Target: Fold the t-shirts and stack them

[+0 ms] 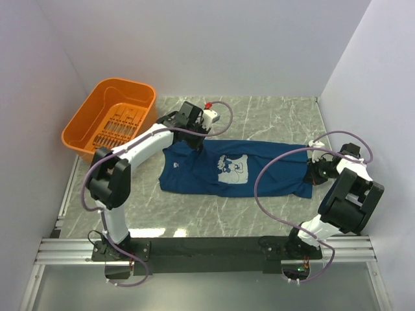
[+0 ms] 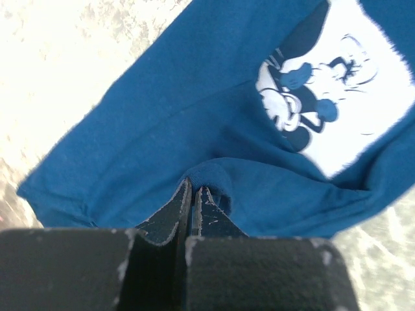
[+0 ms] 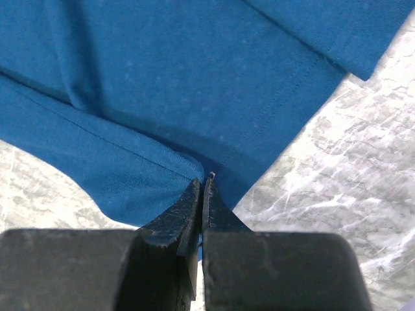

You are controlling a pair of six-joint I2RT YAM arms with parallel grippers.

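The navy t-shirt (image 1: 272, 170) lies spread on the marble table (image 1: 272, 116), stretched between my two grippers, collar end toward the left one and hem end toward the right one. Its pale cartoon-mouse print (image 1: 233, 170) faces up, between the two sets of jaws, nearer the left one.

Through the left wrist camera, the left gripper (image 2: 193, 191) has its jaws pressed together on a small raised fold of the shirt's cloth (image 2: 162, 129). The print (image 2: 337, 97) sits ahead of the tips and off to the right.

Through the right wrist camera, the right gripper (image 3: 202, 184) is also pinched closed, with the shirt's edge (image 3: 162, 78) caught at the tips. A stitched hem line runs just beyond them, and bare marble shows to the right of the jaws.

From above, the orange plastic basket (image 1: 84, 113) stands tilted beyond the left gripper (image 1: 193, 144), well apart from the right gripper (image 1: 312, 173).
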